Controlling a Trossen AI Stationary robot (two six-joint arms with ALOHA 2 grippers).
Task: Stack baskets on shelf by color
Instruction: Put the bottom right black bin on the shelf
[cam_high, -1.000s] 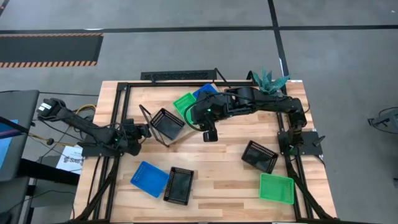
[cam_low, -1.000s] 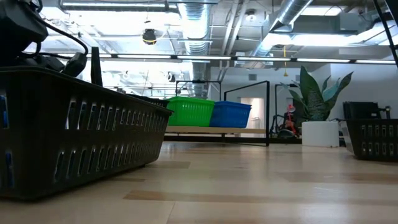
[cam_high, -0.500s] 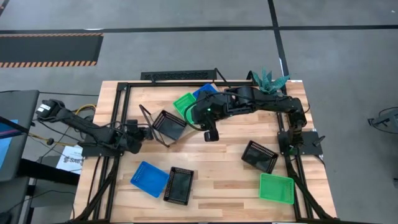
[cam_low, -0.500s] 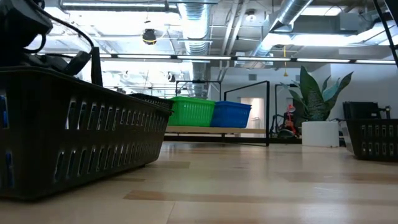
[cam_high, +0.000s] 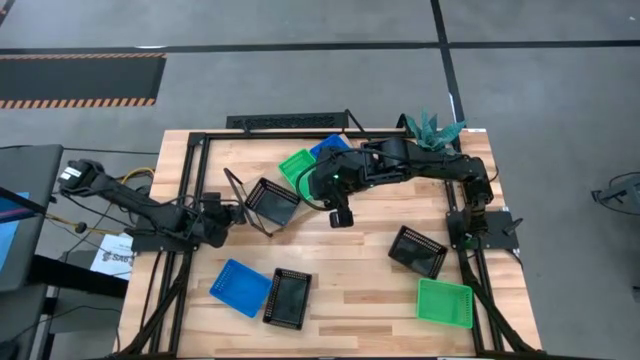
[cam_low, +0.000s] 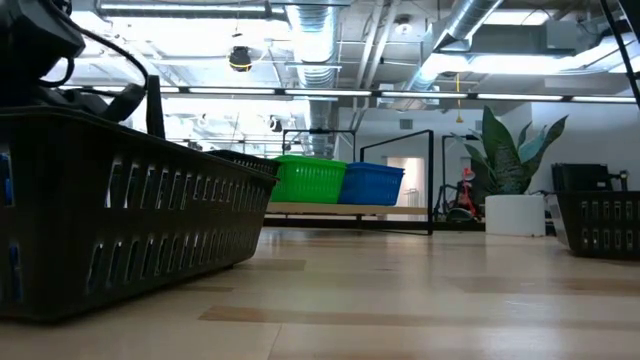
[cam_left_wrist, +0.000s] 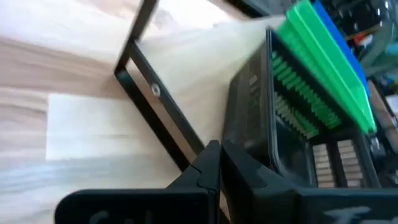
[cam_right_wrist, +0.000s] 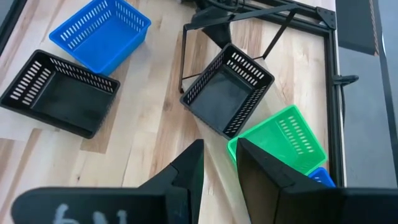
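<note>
The wooden tabletop (cam_high: 350, 250) carries the shelf (cam_high: 262, 215), which sits askew toward the far edge, its wire frame (cam_high: 233, 190) resting on the boards. On the shelf sit a black basket (cam_high: 268, 199), a green basket (cam_high: 296, 165) and a blue basket (cam_high: 328, 147), close together. A white plant pot (cam_low: 515, 214) stands at the far right corner. Loose on the tabletop near the near left corner lie a second blue basket (cam_high: 240, 287) and a second black basket (cam_high: 288, 298), side by side. Toward the right edge lies a third black basket (cam_high: 417, 251), and a second green basket (cam_high: 444, 303) rests near the near right corner.
</note>
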